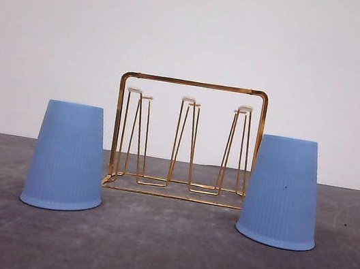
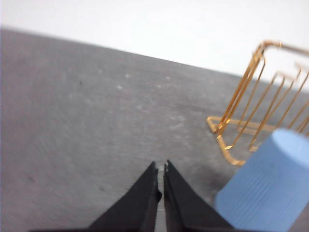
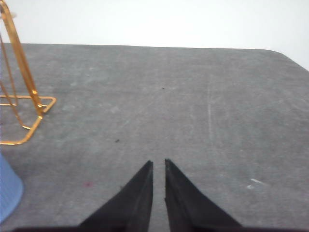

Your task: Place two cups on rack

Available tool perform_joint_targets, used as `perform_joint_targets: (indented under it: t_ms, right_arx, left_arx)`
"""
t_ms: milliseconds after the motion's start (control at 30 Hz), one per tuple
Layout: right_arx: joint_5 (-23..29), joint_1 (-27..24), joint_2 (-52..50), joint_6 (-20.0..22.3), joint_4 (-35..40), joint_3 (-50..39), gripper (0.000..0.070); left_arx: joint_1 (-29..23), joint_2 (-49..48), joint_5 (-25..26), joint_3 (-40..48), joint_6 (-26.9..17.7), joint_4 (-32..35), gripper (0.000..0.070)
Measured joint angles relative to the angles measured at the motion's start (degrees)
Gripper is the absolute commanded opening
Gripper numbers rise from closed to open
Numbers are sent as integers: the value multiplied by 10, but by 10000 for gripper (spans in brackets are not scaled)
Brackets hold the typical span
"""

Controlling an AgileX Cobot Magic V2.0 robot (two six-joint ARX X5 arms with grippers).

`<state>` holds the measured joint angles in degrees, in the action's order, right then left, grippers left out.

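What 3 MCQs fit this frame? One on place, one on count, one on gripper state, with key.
1. Where does the thin gold wire rack stand relative to the two light blue ribbed plastic cups?
A. Between them, set further back
B. Left of both
C. On top of one

2. How many cups sit on the dark grey table?
A. One
B. Two
C. Three

3. What state is the left gripper in?
A. Shut on a cup
B. Wide open
C. Shut, holding nothing

Key:
1 A: in the front view the left cup and the right cup flank the rack, which stands behind them.
2 B: two upside-down cups stand on the table, none on the prongs.
3 C: its black fingers nearly meet with nothing between; the right gripper looks the same.
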<state>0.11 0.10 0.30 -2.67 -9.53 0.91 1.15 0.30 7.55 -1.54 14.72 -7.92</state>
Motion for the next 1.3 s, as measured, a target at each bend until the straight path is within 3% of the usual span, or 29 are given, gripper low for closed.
perform_joint_targets:
  t_ms: [100, 200, 333, 467, 600, 867, 1100, 1200, 1300]
  right_arx:
    - [-13, 0, 0, -27, 16, 0, 44]
    - [-17, 0, 0, -55, 52, 0, 44]
    - [-40, 0, 0, -103, 97, 0, 16]
    - [-46, 0, 0, -157, 154, 3, 0]
    - [-46, 0, 0, -188, 111, 49, 0]
    - [-82, 0, 58, -195, -63, 213, 0]
    - [-145, 0, 178, -151, -216, 296, 1]
    - [-175, 0, 226, -122, -244, 300, 1]
    - [-197, 0, 268, -94, -254, 300, 1]
  left_arx:
    - [0, 0, 0, 0, 90, 10, 0]
    - [0, 0, 1, -2, 150, 21, 0]
    - [0, 0, 1, -40, 177, 10, 3]
    - [0, 3, 2, -99, 177, -25, 3]
    - [0, 32, 2, -168, 161, -115, 3]
    - [0, 137, 3, -305, 104, -288, 3]
    - [0, 267, 73, -389, 14, -395, 3]
    - [2, 312, 111, -399, -29, -403, 3]
    - [27, 346, 117, -399, -64, -403, 3]
